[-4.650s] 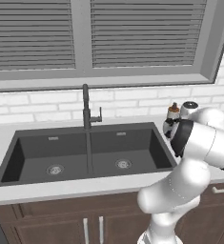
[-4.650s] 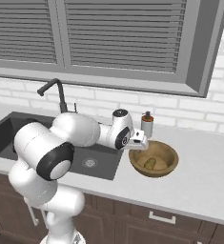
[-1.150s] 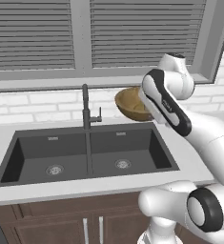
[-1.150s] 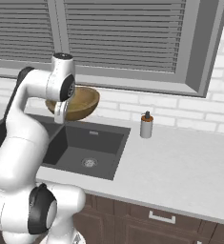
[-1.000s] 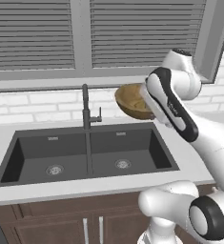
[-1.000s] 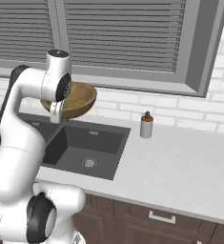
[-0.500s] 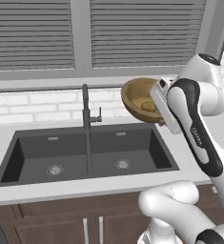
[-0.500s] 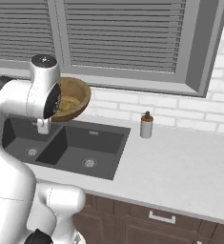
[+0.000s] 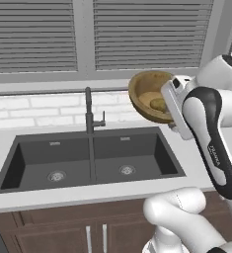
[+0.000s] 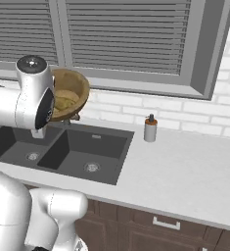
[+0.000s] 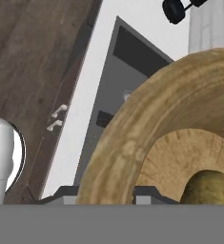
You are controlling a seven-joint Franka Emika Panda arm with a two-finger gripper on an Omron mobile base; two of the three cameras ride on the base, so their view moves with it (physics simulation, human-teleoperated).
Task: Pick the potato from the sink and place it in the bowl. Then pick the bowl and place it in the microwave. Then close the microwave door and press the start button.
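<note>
Fingers clamped on the rim of the wooden bowl (image 9: 149, 95), the gripper (image 9: 173, 101) carries it high above the sink (image 9: 90, 158), tipped steeply on its side over the right basin. The potato (image 9: 158, 104) sits inside the bowl, just beyond the fingers. With the bowl canted like this, a quick swing toward the microwave could roll the potato out.
</note>
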